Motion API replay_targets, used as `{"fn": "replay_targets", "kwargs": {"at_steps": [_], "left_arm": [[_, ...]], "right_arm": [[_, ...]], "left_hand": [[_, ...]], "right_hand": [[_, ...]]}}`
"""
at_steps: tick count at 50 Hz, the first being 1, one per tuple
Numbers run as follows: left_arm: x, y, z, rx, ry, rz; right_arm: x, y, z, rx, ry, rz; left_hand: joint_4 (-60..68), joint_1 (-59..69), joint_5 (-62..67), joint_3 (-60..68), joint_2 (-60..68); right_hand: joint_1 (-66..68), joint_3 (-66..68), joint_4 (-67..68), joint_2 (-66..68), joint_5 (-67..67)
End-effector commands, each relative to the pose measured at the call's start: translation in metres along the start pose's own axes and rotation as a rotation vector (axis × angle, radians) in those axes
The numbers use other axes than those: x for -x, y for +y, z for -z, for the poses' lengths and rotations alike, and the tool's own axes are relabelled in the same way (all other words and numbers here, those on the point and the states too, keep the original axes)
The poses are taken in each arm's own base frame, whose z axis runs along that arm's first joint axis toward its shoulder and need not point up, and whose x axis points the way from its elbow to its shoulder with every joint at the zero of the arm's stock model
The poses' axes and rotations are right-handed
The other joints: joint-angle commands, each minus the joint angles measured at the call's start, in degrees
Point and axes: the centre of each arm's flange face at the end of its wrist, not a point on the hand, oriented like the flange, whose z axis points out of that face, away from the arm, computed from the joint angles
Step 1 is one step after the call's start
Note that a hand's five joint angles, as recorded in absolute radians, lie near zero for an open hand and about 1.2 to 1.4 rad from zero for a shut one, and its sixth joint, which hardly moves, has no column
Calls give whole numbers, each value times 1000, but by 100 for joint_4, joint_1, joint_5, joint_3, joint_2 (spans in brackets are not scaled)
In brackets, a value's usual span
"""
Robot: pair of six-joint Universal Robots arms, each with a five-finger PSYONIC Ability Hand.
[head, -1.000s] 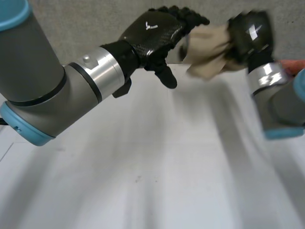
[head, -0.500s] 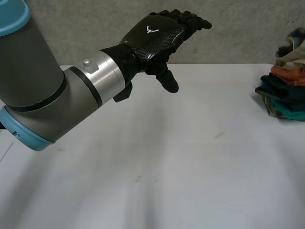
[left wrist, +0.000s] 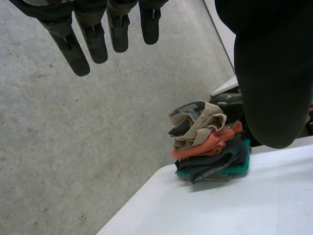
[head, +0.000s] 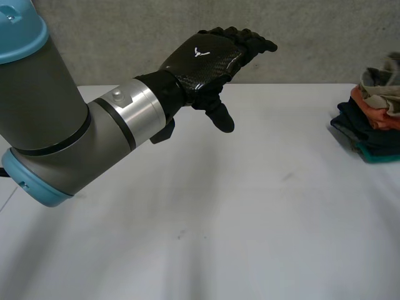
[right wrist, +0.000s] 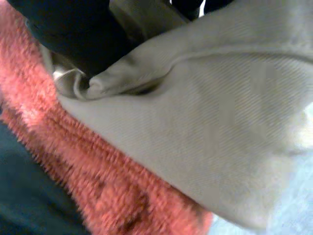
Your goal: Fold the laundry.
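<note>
Left hand: I am holding my left hand [head: 209, 56] in the air over the far part of the worktop [head: 250, 219]. Its fingers [left wrist: 78, 56] are hanging straight and loose, the thumb is standing apart, and it is gripping nothing.
Right hand: my right hand [right wrist: 63, 34] is sitting right against the beige cloth [right wrist: 220, 112]. I cannot tell whether it is gripping it.
Laundry: the pile of clothes [head: 372, 115] is sitting at the worktop's right edge, well apart from my left hand.
Pile order: the beige cloth is lying crumpled on top, and the orange fleecy cloth [right wrist: 73, 161] is touching it from below. Dark blue pieces [head: 350, 122] are lying under that, and a teal piece [head: 381, 156] is lying at the bottom.
Behind: a grey wall [head: 125, 31] is running along the far side of the worktop.
</note>
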Motion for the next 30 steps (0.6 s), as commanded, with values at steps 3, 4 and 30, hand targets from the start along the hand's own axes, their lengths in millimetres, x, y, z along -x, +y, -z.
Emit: {"fn": "replay_targets", "kwargs": {"at_steps": [3,4,30], "left_arm": [[-1,0,0,0,2,0],[-1,0,0,0,2,2],[-18,-21,5,-49,37,-5]], "right_arm": [[2,-46,5,-40,15,54],[4,-46,5,-38,12,51],[-86,-137,101,263,558,453]], "left_hand": [[39,192,-74,-13,0],[39,192,-74,-13,0],[22,175,-91,-30,-17]], "right_hand": [[-2320,-1984,-2167,-1678,-4596],[-2320,-1984,-2167,-1678,-4596],[-2320,-1984,-2167,-1678,-4596]]}}
